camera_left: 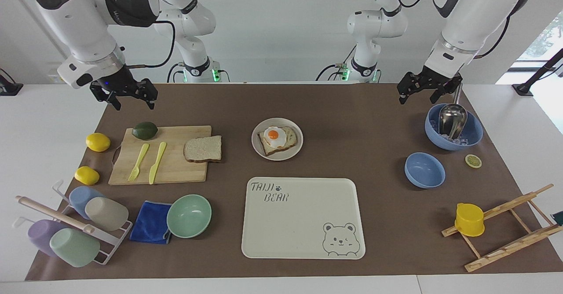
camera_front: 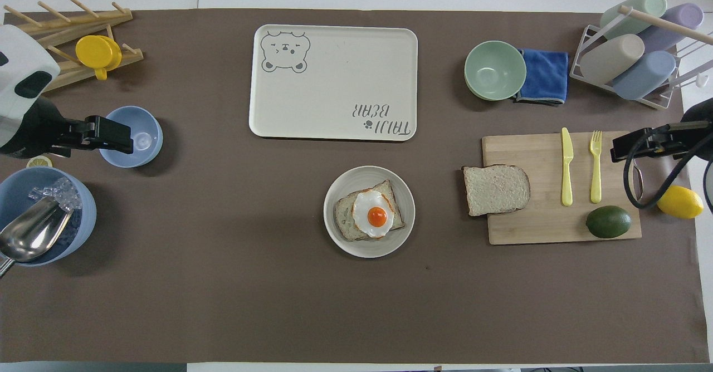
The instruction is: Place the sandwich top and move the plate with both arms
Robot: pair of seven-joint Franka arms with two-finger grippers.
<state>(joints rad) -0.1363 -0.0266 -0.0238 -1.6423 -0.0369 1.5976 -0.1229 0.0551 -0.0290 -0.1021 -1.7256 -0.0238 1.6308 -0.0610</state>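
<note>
The sandwich top [camera_left: 203,148] [camera_front: 496,189], a plain bread slice, lies on the wooden cutting board [camera_left: 176,170] [camera_front: 535,227], overhanging the edge that faces the plate. The off-white plate [camera_left: 288,124] [camera_front: 367,248] sits mid-table and carries a toast slice with a fried egg [camera_left: 275,136] [camera_front: 374,216]. My right gripper [camera_left: 134,104] [camera_front: 621,150] hangs open and raised over the board's end by the right arm. My left gripper [camera_left: 418,98] [camera_front: 120,137] hangs open and raised over the two blue bowls. Neither holds anything.
A bear-print tray [camera_left: 303,217] lies farther from the robots than the plate. Avocado [camera_left: 144,130], yellow fork and knife share the board; lemons [camera_left: 97,141], mint bowl [camera_left: 189,215], blue cloth and cup rack [camera_left: 70,228] stand around it. Ice bowl with scoop [camera_left: 453,126], small blue bowl [camera_left: 424,170], wooden rack [camera_left: 530,239] stand at the left arm's end.
</note>
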